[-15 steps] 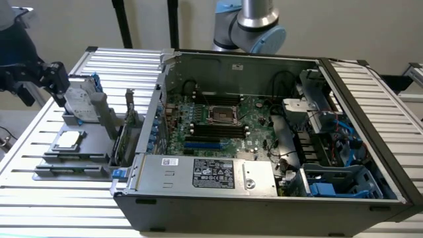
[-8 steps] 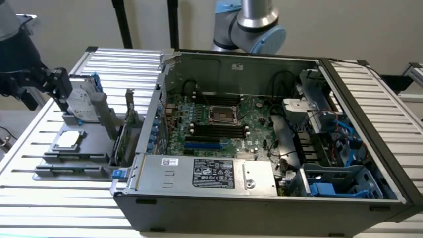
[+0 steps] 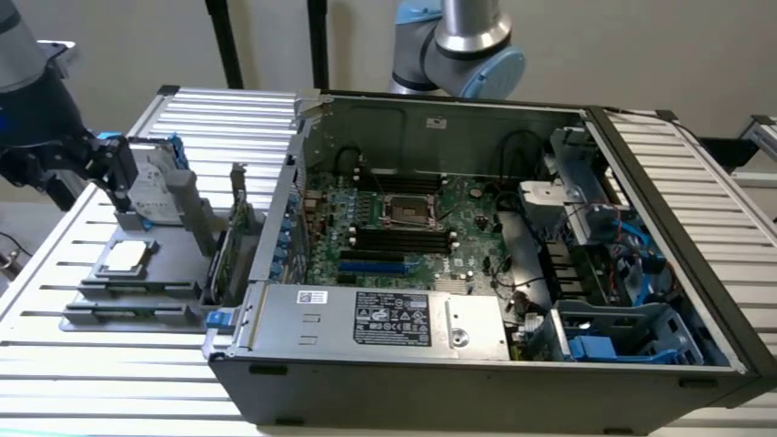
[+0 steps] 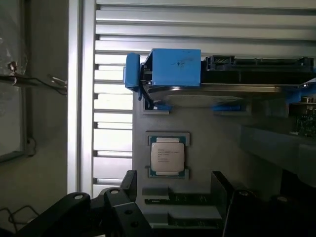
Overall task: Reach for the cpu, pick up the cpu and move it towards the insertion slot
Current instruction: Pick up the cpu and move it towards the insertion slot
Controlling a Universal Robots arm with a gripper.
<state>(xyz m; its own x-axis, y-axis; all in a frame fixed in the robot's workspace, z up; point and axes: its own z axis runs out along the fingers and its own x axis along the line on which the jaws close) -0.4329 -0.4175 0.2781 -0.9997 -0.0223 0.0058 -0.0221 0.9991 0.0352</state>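
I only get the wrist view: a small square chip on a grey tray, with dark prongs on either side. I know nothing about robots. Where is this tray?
Observer: The cpu lies on a grey tray on a slatted metal table. Both are to the exterior view's left of an open computer case.
Operator: So where would the chip go?
Observer: The insertion slot is a silver-framed square with a dark centre. It sits on the green motherboard inside that case.
Operator: Is anything between the two?
Observer: Yes, the case wall stands between the tray and the slot. The case itself is open on top.
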